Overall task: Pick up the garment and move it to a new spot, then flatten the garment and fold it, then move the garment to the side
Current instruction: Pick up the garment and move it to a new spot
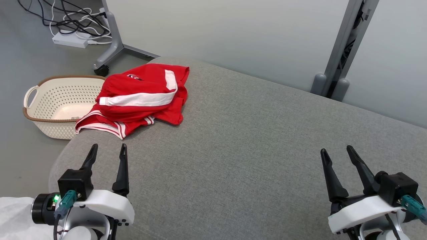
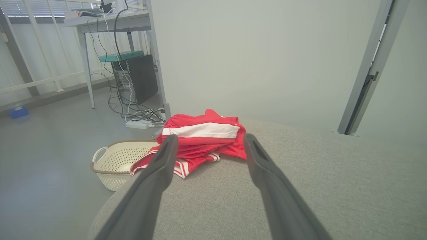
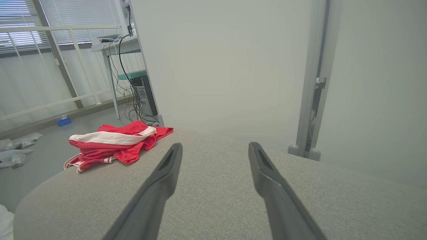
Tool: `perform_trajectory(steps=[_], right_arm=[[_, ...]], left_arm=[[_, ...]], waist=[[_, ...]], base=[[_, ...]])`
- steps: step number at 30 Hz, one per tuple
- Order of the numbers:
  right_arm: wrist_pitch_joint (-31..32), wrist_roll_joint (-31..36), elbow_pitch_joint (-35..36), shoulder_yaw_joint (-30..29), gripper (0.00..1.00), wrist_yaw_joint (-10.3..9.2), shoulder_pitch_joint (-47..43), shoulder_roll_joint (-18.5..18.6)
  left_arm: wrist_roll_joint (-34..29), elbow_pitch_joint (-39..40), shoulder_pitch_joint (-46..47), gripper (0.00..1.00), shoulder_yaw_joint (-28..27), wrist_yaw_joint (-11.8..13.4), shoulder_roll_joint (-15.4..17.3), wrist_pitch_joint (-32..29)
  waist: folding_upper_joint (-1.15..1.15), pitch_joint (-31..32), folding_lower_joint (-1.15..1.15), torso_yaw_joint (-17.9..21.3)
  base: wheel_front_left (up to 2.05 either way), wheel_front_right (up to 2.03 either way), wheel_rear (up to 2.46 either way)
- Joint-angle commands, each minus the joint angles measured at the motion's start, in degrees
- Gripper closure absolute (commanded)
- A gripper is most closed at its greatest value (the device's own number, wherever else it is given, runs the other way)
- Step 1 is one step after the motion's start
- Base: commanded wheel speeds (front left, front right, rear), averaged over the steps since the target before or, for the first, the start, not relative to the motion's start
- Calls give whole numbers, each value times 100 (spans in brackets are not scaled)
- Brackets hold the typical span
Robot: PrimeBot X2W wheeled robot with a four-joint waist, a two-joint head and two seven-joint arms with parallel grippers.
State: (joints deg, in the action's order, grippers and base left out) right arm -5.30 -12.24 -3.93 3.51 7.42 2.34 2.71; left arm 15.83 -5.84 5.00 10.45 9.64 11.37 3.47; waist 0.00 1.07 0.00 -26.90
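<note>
Head view: garment heaped at the cushion's far left corner, striped hem drooping over the edge above the basket. Looks soft, light, floppy; probably best pinched at the raised top fold. Left gripper nearer, right gripper well apart, both spread and empty. Open run across the cushion; cables beyond.

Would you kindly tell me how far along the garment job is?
Nothing looks done: the crumpled red-and-white garment lies bunched at the far left edge of the grey fabric surface, beside the cream perforated basket. Nothing is in hand: the left hand and right hand are open and apart from it. Picking up, moving, flattening, folding and setting aside all remain.
</note>
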Motion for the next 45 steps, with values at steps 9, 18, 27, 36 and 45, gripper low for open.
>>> perform_trajectory(steps=[9,18,27,36,45], right_arm=[[-19,0,54,-43,0,13,1,35],[15,23,78,-79,0,13,12,34],[48,20,151,-66,0,13,75,35],[256,254,414,27,0,13,336,36],[514,461,640,178,0,13,664,92]], left_arm=[[47,-7,-1,0,27,30,27,-30],[146,-22,160,0,-26,55,36,-19],[202,191,955,0,-221,-60,346,-186],[547,-826,2671,0,-553,-465,849,-693],[931,-2909,3710,0,-711,-893,1238,-1316]], waist=[[0,-31,0,-32],[0,-62,0,-56],[0,-159,0,15],[0,-755,0,512],[0,-1554,0,1091]], base=[[0,0,0],[0,0,0],[0,0,0],[0,0,0],[0,0,0]])
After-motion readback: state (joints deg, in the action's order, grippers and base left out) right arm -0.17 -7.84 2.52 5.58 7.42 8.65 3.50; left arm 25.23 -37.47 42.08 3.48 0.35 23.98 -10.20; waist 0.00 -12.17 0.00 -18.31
